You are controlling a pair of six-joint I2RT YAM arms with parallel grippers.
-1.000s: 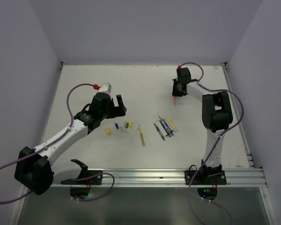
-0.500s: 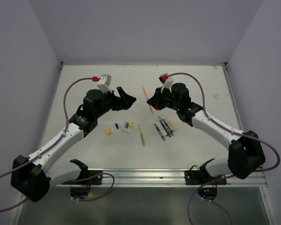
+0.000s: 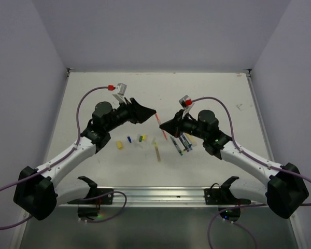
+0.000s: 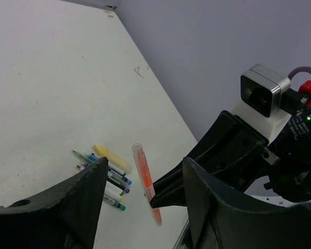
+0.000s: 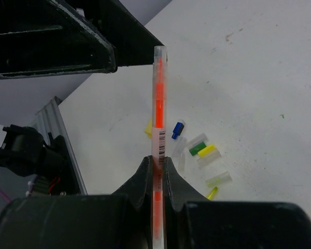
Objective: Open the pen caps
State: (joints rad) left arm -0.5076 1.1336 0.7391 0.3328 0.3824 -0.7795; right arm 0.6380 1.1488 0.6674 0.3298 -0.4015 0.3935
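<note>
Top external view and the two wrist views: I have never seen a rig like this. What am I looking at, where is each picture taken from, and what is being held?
Two robot arms are bolted at the near edge of a white table. The top external picture looks down from above and behind them, and the other two come from a camera on each wrist. Each arm ends in a two-finger end effector. The right end effector is shut on an orange-red pen, holding it up off the table. The left end effector is open and close to the pen's upper end, with no grip on it. On the table lie several loose caps, a yellow highlighter and a cluster of pens.
</note>
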